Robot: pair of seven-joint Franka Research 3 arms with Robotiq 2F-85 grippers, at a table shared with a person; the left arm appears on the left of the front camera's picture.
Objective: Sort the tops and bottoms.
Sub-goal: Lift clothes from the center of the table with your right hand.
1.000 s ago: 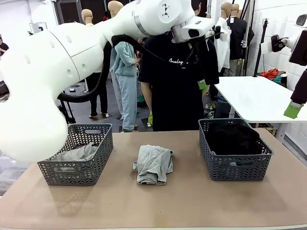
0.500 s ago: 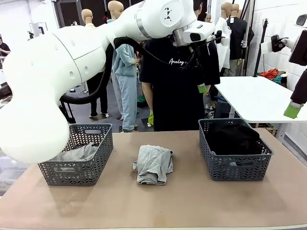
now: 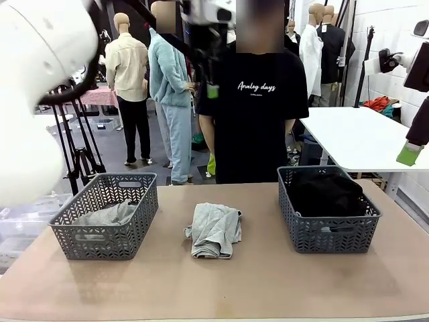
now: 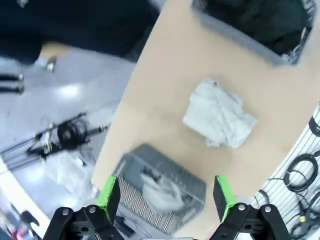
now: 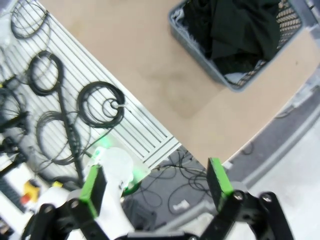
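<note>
A crumpled grey garment (image 3: 214,230) lies loose on the table's middle, also seen from above (image 4: 219,119). The left basket (image 3: 67,245) holds a grey garment (image 3: 107,215); from the left wrist, this garment (image 4: 159,189) lies in that basket (image 4: 192,181) between the pads. The right basket (image 3: 335,238) holds black garments (image 3: 326,193), as the right wrist view also shows (image 5: 240,30). My left gripper (image 4: 165,192) hangs open and empty high above the table; one green pad (image 3: 213,90) shows at the top. My right gripper (image 5: 155,185) is open and empty beyond the table's right end.
A person in a black T-shirt with white lettering (image 3: 258,121) stands at the table's far edge. A white table (image 3: 355,134) stands at the back right. Coiled cables (image 5: 100,107) hang on a slatted panel below the table's near edge. A tripod (image 3: 74,147) stands on the floor at the left.
My left arm has swung up and to the left. Its gripper moved from above the right basket to the upper middle, uncovering the person. The garments and baskets have not moved.
</note>
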